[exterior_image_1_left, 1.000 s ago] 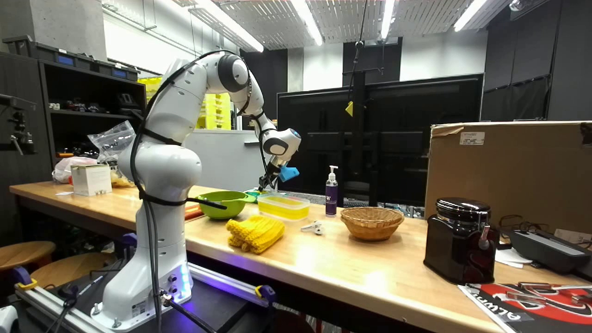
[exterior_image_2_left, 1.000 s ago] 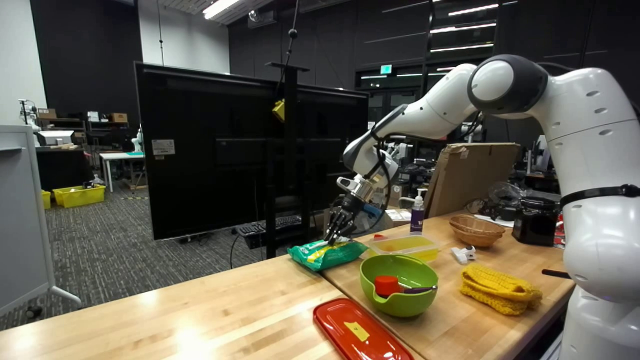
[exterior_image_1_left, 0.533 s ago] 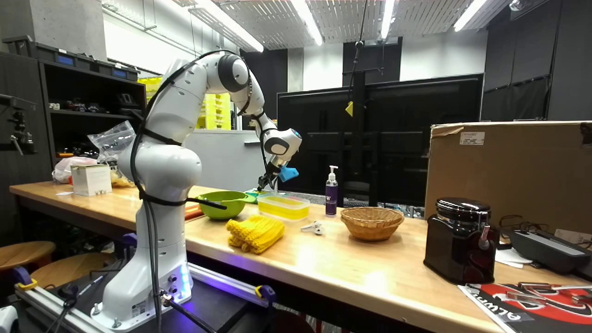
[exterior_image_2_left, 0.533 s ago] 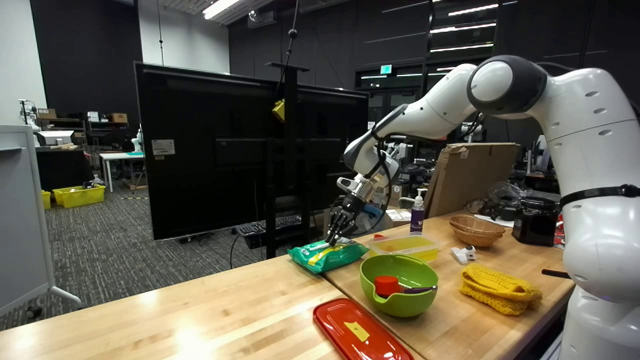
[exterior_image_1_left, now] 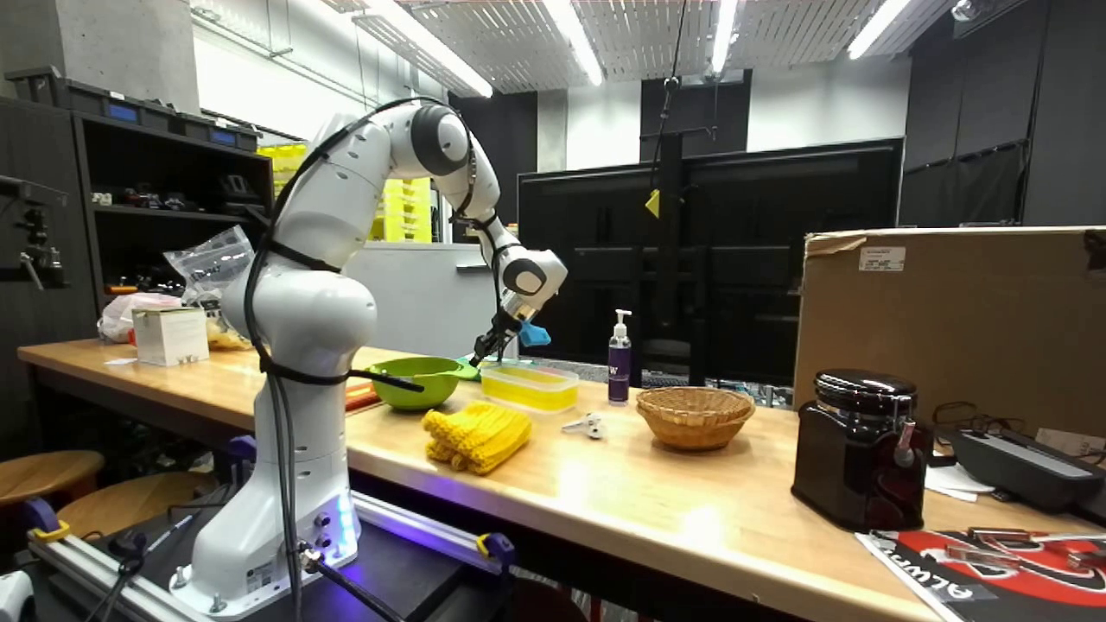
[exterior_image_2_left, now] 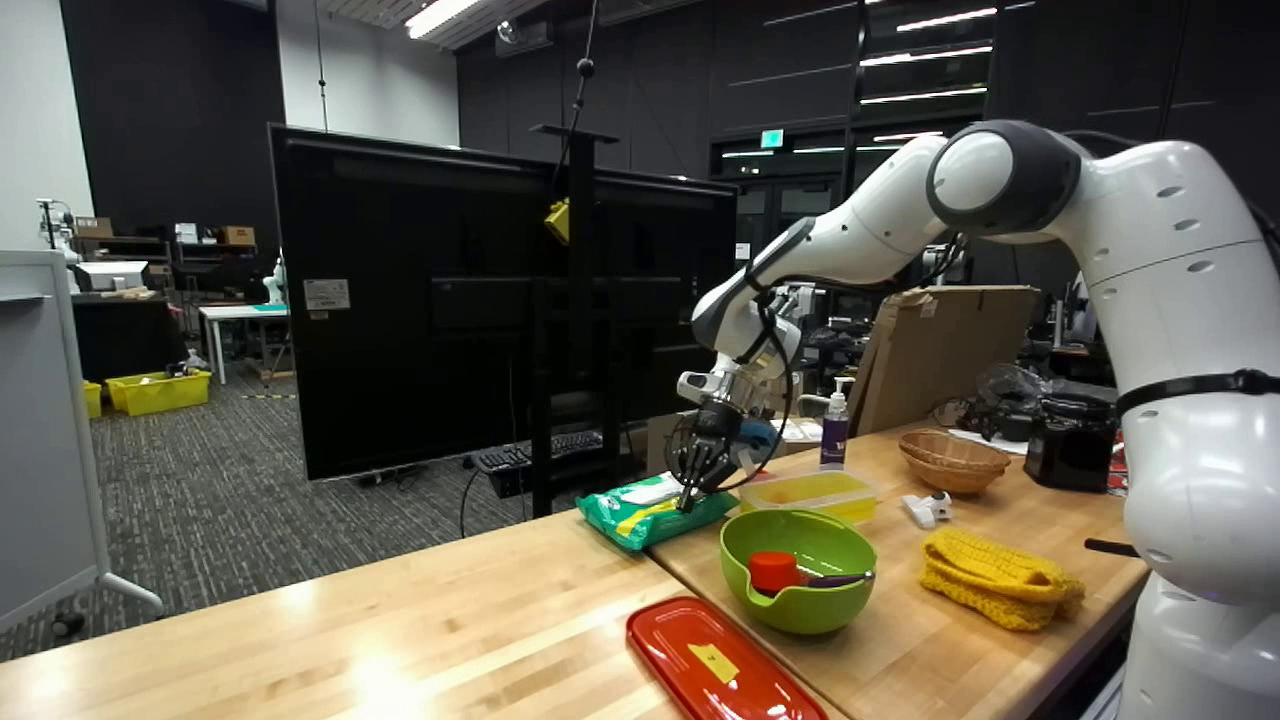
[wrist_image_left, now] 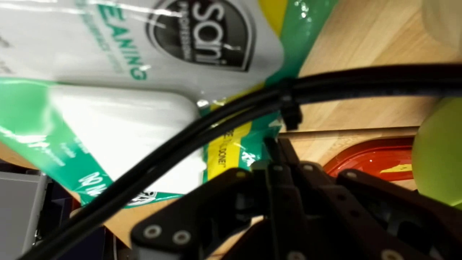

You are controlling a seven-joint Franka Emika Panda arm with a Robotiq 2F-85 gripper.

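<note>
A green, white and yellow wipes packet (wrist_image_left: 213,32) fills much of the wrist view, with a smooth white patch (wrist_image_left: 126,133) on it that could be a flap or a wipe. In an exterior view the packet (exterior_image_2_left: 600,515) lies flat near the far edge of the table. My gripper (wrist_image_left: 278,144) is shut, its dark fingertips together by the packet's end that faces the bowl; nothing shows between them. In an exterior view the gripper (exterior_image_2_left: 686,502) slants down over that end. Whether the tips touch the packet I cannot tell. In an exterior view the gripper (exterior_image_1_left: 475,359) partly hides behind nothing, above the bowl's far side.
A green bowl (exterior_image_2_left: 820,615) holding a red-headed item stands close by, beside a red lid (exterior_image_2_left: 690,625) and a clear yellow-bottomed container (exterior_image_1_left: 529,395). Farther along are a yellow cloth (exterior_image_1_left: 479,436), a pump bottle (exterior_image_1_left: 619,371), a wicker basket (exterior_image_1_left: 696,429) and a black jar (exterior_image_1_left: 855,466).
Over the last half second the gripper has shifted off the packet's middle toward the bowl and tilted more. More of the packet's white top now shows. The other things have stayed in place.
</note>
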